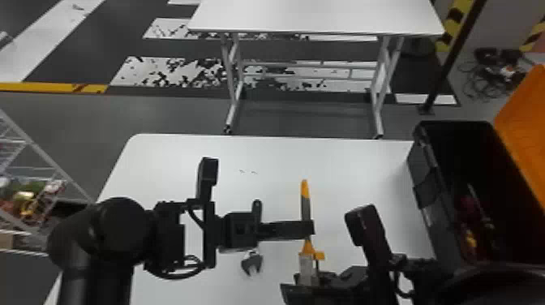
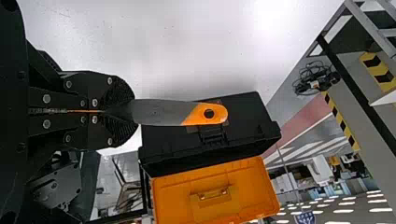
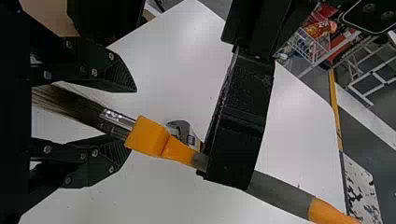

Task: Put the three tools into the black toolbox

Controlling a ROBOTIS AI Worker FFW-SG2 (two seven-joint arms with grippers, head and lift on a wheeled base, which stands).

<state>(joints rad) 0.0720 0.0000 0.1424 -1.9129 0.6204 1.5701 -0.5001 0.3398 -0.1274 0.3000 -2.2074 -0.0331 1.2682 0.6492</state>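
Brush (image 1: 305,207) with a grey and orange handle hangs over the middle part of the desk (image 1: 174,156), gripped by its handle in the closed left gripper (image 1: 310,228). The handle's orange end points to the desk's far edge, the bristles to the near side. In the left wrist view, the end of the handle sticks out past the closed fingertips.

Around the bristles stands the right gripper (image 1: 292,282), open; in the right wrist view, its two fingers (image 3: 119,77) are apart, with the bristles between them.

An adjustable wrench (image 1: 252,263) lies on the desk, beneath the left gripper, its head towards the near edge.

By the desk's right side, near the far right corner, is the black toolbox (image 1: 436,202), its orange lid (image 1: 527,121) open. Inside are a thin light shaft and some red and yellow parts, too dark to make out.

Past the far edge stands another white table (image 1: 316,16); beyond the left edge, a wire rack (image 1: 40,150) holds colourful items.
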